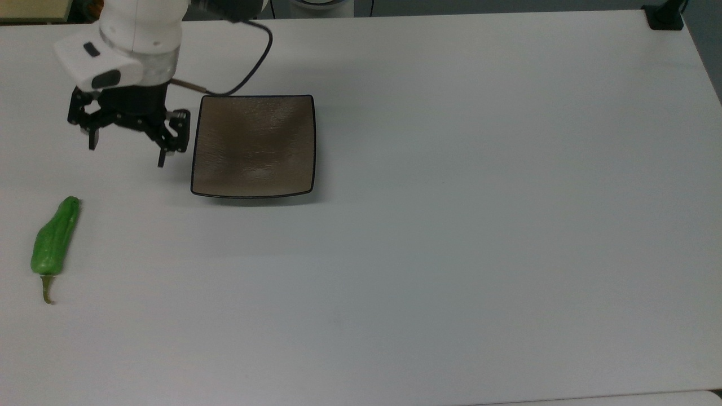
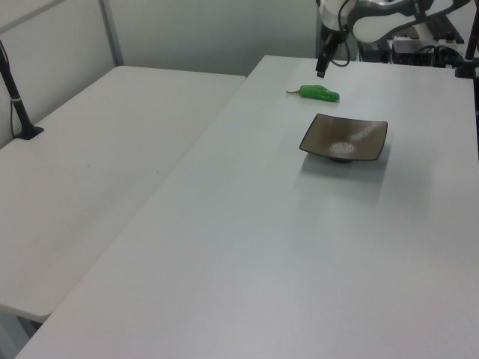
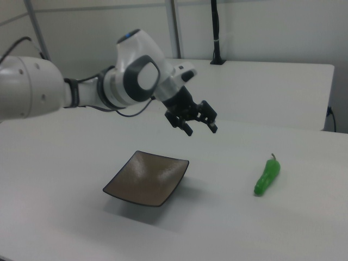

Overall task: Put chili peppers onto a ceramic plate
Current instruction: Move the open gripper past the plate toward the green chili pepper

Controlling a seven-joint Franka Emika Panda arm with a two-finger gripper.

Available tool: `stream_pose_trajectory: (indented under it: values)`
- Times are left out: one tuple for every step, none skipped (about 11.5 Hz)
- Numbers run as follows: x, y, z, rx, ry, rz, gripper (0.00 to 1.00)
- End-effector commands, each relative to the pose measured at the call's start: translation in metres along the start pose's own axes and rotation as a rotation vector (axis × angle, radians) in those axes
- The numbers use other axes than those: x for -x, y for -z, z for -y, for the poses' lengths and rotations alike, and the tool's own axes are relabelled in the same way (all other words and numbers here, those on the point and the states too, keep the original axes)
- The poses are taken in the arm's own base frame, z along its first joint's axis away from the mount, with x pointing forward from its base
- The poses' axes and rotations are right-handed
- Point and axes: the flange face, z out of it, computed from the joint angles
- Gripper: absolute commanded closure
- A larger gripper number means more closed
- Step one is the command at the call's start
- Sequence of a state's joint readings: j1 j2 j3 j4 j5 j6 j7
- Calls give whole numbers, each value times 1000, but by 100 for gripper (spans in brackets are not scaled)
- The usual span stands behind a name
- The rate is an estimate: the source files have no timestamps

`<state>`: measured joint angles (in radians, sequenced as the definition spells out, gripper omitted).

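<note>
Fingers spread apart and holding nothing, the gripper (image 1: 126, 151) hangs above the white table (image 1: 451, 225) just off the ceramic plate (image 1: 254, 146) on the top view's left; the chili pepper (image 1: 54, 237) lies on the table, well apart from the plate

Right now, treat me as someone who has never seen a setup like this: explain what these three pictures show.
All three show one moment from different cameras: the top view looks down, the left view and right view look across the white table. The white machine is a robot arm; its black gripper has two fingers, spread open and holding nothing, hanging above the table. On the table lie a square brown plate, with nothing on it, and a green chili pepper with a thin stem, apart from the plate. In the top view the gripper is beside the plate's left edge, with the pepper further toward the top view's lower left.
</note>
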<state>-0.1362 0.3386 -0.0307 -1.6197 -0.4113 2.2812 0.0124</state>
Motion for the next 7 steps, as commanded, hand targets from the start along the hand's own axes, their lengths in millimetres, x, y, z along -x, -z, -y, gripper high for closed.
stream_pose_trajectory:
  values:
    - [-21,-37,-9,30,-14,-48,0]
    - [-23,-48,-15,42,-12,-56,0]
    - [-24,-55,-19,49,-10,-74,0]
    - [-24,-64,-23,58,-3,-101,0]
    - [-23,-74,-27,61,-3,-123,0]
    - [-21,-84,-33,67,-5,-138,0]
    - [-18,-97,-37,71,0,-149,0]
